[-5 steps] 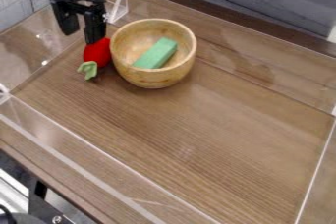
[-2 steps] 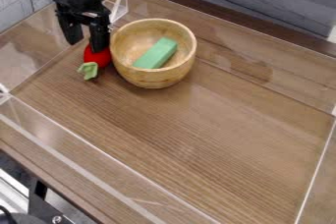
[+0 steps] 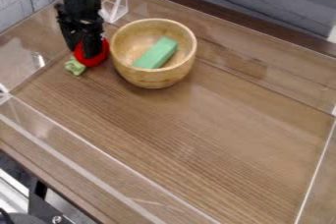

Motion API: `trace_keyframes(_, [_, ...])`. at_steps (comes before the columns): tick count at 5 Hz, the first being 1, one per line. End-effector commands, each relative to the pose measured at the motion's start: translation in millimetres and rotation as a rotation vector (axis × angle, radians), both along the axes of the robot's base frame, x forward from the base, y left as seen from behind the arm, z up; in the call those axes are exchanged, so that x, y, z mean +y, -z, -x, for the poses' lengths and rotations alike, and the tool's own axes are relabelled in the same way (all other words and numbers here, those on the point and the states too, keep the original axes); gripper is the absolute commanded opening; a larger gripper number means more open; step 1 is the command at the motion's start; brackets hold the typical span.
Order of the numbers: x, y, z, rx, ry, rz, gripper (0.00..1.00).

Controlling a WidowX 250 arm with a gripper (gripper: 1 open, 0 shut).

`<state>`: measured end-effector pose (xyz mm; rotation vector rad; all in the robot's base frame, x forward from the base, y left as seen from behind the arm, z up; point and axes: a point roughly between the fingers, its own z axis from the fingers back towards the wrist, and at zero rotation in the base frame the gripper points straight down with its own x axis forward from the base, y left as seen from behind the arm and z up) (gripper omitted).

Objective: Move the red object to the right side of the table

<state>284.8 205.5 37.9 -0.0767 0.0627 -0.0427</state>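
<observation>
Round light-wood bowl (image 3: 153, 54) near table's far-left corner, upright. Green rectangular block (image 3: 156, 53) lying tilted inside it, leaning against bowl wall.

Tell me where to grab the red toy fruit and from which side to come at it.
Grip the round red body of the toy fruit across its middle, coming straight down from above. It lies on the table close beside the wooden bowl, so a sideways approach looks blocked. The gripper already straddles it from above.

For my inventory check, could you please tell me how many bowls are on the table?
1. The wooden bowl sits at the back left of the table, holding a green block, right beside the gripper. Nothing suggests another is hidden.
</observation>
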Motion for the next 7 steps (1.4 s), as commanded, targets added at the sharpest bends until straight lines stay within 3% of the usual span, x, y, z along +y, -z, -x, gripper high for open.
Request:
trace_keyframes(1, [11.1,-14.2,-3.4,-0.047,0.001,-0.025,1.00])
trace_keyframes(2, [12.2,-11.4,-1.1,-0.041,0.006,-0.018,1.00])
trace_keyframes(4, [13.6,-4.3,-2.0,-0.037,0.132,-0.006,1.00])
trace_keyframes(6, [-9.1,-16.5,5.3,-0.036,0.178,0.003,1.00])
trace_keyframes(7, [-4.1,-43.2,1.0,-0.073,0.213,-0.015,0.00])
